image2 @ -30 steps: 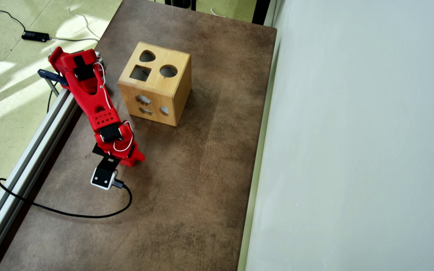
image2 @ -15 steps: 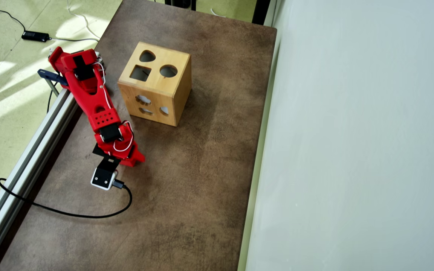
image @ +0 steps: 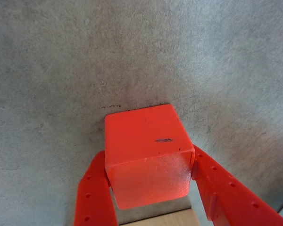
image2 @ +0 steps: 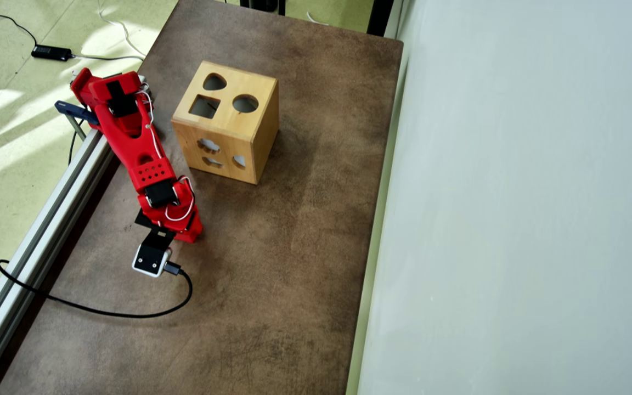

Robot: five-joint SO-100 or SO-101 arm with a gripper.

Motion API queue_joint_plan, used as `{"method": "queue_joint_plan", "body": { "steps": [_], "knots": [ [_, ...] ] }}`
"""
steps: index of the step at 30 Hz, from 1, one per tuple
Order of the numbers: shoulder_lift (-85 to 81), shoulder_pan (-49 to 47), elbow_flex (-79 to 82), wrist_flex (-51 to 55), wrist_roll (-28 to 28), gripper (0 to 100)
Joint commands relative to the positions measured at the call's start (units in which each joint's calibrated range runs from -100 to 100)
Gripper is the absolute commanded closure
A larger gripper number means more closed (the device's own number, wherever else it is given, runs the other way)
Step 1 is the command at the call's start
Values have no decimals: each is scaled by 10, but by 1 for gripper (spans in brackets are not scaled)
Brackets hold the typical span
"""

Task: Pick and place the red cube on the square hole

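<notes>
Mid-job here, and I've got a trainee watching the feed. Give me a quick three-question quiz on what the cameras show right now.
1. True or false: in the wrist view the red cube sits between the two fingers of the gripper.
2. Multiple choice: in the overhead view, which cutout on top of the wooden box lies nearest the arm's base? A) the round hole B) the square hole C) the rounded-triangle hole
3. Short answer: on what does the wooden box stand?

Key:
1. True; a finger flanks each side face of the cube.
2. B
3. The brown table, to the right of the arm in the overhead view.
</notes>
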Motion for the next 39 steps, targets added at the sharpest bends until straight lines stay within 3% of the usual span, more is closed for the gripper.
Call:
{"method": "queue_joint_plan", "body": {
  "steps": [1, 39],
  "knots": [
    [-24, 1, -22, 3, -2, 98],
    [-355, 2, -23, 189, -3, 98]
  ]
}}
